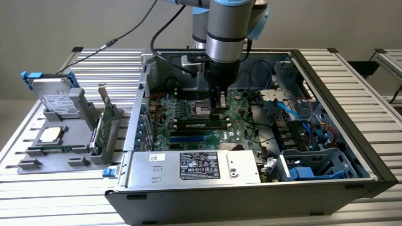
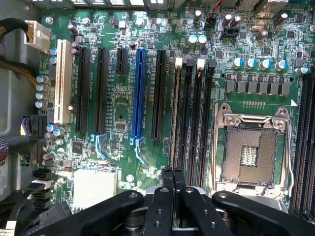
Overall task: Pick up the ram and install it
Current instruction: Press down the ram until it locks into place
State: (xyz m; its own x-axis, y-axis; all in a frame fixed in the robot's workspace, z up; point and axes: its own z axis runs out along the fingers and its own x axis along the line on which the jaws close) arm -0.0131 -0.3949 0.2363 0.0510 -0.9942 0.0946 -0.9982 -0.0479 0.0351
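Hovering low inside an open black desktop computer case (image 1: 326, 155), the black two-fingered gripper (image 1: 219, 100) on the silver and blue robot arm (image 1: 229, 28) hangs over the green motherboard (image 1: 188, 110), close beside the square metal processor socket (image 1: 199, 107).

In the wrist view the gripper (image 2: 173, 173) has its two black fingers (image 2: 167, 179) pressed together, with no visible gap and nothing seen clamped between them. Their tips sit just above the end of a row of long black memory slots (image 2: 197, 113) next to the silver processor socket (image 2: 253, 147).

The ram, a thin dark green memory stick with black chips (image 1: 201, 125), appears to lie seated lengthwise in one of the motherboard's slots, between the processor socket and a blue slot (image 1: 188, 139) nearer the silver power supply box with its black label (image 1: 195, 167). In the wrist view one slot beside the fingertips seems to hold a thin board edge (image 2: 173, 113), though whether it is fully latched cannot be told.

Judging by this, the pick-up is done and the stick is already in the board; the gripper looks to be at the pressing or finishing stage, and only seating may remain.

Outside the case, on the exterior view's left, a grey plastic holder (image 1: 60, 141) stands on the slatted metal table (image 1: 37, 197), carrying a boxy silver hard drive (image 1: 56, 101) and a larger green card (image 1: 105, 125).
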